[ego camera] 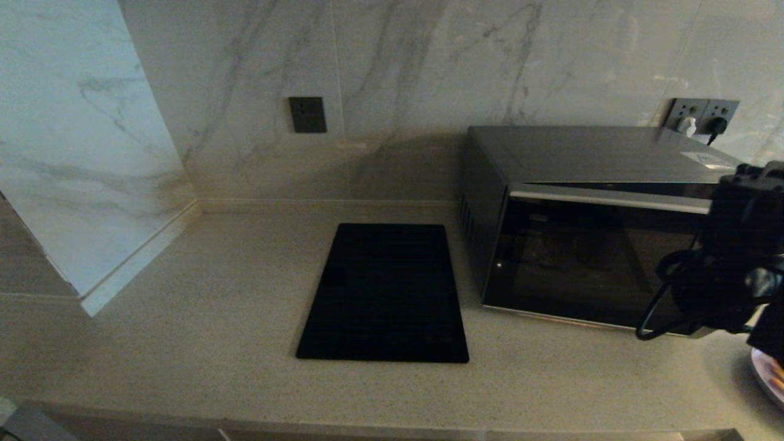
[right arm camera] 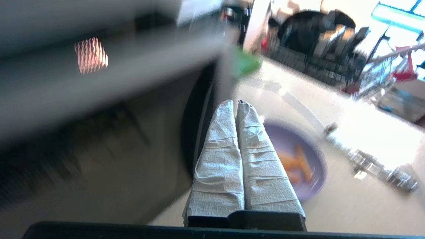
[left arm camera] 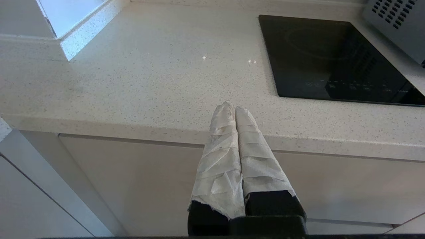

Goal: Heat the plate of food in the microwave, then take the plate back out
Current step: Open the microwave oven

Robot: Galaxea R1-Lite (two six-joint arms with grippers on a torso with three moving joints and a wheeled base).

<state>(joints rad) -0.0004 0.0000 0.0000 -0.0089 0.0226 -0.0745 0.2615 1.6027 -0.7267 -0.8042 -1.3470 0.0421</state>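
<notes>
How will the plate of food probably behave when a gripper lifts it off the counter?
The plate of food looks shallow and smooth-rimmed, so wrapped fingers may slip on its edge. The loose orange sticks would likely slide if it tilts. It seems small and probably light. The right gripper hangs shut beside the microwave, the left gripper near the counter edge.

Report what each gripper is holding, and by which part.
Nothing is held. The left gripper and right gripper are both shut on nothing; the plate of food lies untouched.

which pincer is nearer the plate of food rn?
Right. The right pincer is by the microwave front, the plate of food just beyond it. The left pincer hangs at the counter edge, near the cooktop.
</notes>
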